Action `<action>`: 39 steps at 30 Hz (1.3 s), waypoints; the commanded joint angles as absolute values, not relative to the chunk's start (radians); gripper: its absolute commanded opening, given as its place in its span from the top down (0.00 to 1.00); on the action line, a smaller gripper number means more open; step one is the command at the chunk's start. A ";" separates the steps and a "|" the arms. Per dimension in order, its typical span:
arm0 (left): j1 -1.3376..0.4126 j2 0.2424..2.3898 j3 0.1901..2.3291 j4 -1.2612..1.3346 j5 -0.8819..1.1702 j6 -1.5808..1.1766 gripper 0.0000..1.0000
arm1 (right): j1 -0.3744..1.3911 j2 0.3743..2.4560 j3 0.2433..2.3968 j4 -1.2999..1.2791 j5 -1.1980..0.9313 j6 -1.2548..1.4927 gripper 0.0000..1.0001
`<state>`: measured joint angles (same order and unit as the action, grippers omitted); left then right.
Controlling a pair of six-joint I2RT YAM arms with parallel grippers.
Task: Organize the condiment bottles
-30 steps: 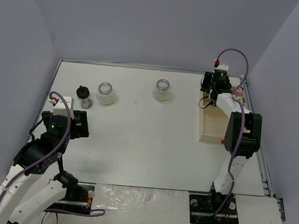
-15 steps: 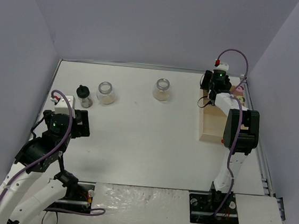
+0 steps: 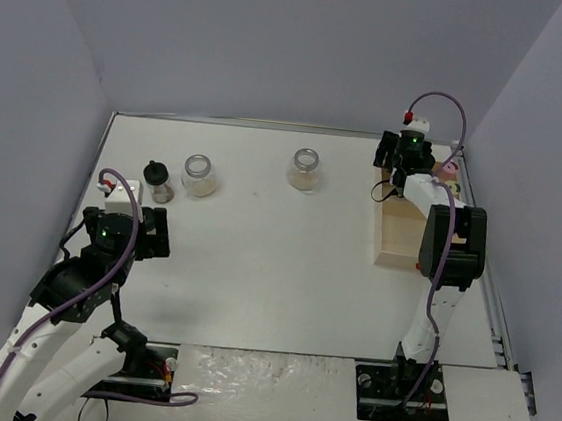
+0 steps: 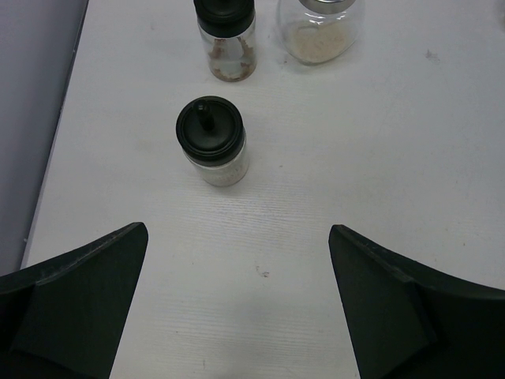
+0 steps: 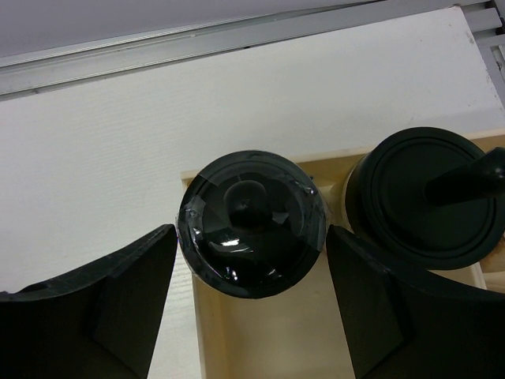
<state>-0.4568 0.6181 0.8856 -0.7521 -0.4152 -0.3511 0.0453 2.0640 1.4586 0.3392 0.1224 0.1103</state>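
Black-capped jar (image 5: pixel 251 229) is between the opening fingers of my right claw (image 5: pixel 250 241), at the corner compartment of the wooden tray (image 5: pixel 260 351). The cap hides its body. A second black-capped jar (image 5: pixel 426 205) beside it runs off the picture's edge. My left claw (image 4: pixel 238 233) is spread wide and holds nothing. It hangs above the counter (image 4: pixel 371 158), with a third black-capped jar (image 4: pixel 211 140) standing just ahead.

Glossy black cap (image 5: pixel 251 233) — matt pale wooden tray (image 5: pixel 268 335).

Count: 4 blk-capped jars (image 4: pixel 211 140) (image 4: pixel 225 39) (image 5: pixel 252 225) (image 5: pixel 426 197), 2 silver-rim jars (image 3: pixel 200 175) (image 3: pixel 304 169), 1 pink-capped jar (image 3: pixel 449 171), 1 wooden tray (image 3: pixel 398 245).
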 commanded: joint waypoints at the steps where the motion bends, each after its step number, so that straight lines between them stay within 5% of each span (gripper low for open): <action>1: -0.450 0.634 0.897 -0.696 -0.415 -0.341 0.03 | 0.047 1.968 1.480 0.368 0.116 0.133 0.24; 15: -0.449 0.653 0.899 -0.706 -0.455 -0.367 0.03 | 0.055 1.540 1.362 0.072 0.044 0.192 0.00; 27: -0.354 0.867 0.963 -0.695 -0.472 -0.489 0.03 | 0.094 0.936 1.015 -0.084 -0.267 0.305 0.00; 39: -0.038 1.112 0.982 -0.514 -0.164 -0.408 0.03 | 0.100 0.602 0.833 -0.139 -0.445 0.348 0.00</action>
<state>-0.0677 1.0569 0.9057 -0.6236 -0.2557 -0.4516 0.0952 0.6484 0.8585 -0.1781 -0.3512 0.3142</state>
